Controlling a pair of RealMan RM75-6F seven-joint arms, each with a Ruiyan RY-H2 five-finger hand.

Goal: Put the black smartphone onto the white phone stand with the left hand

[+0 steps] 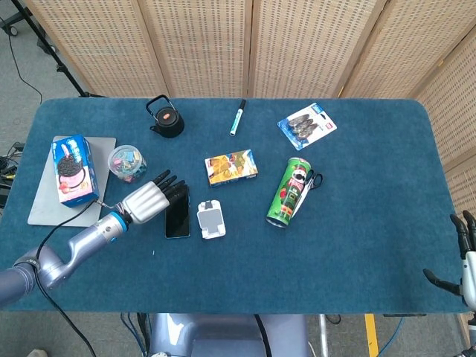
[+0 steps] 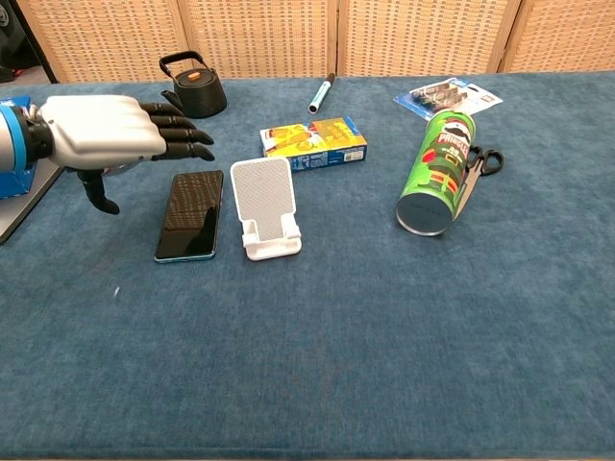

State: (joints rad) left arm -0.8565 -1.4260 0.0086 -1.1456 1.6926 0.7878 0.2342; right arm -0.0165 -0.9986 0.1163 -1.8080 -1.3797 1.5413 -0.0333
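The black smartphone (image 1: pixel 177 213) (image 2: pixel 191 214) lies flat on the blue table, screen up, just left of the white phone stand (image 1: pixel 210 220) (image 2: pixel 265 207). My left hand (image 1: pixel 150 199) (image 2: pixel 115 134) hovers open above the phone's far left end, fingers stretched toward the stand, holding nothing. My right hand (image 1: pixel 464 253) shows only at the lower right edge of the head view, open and off the table.
Left of the left hand sit a tub of clips (image 1: pixel 126 163), a cookie box (image 1: pixel 74 169) on a grey tray (image 1: pixel 50 210). A black kettle (image 2: pixel 192 87), marker (image 2: pixel 321 93), yellow-blue box (image 2: pixel 313 142), green can (image 2: pixel 434 171) with scissors (image 2: pixel 482 161) and a blister pack (image 2: pixel 446 96) lie further back and right.
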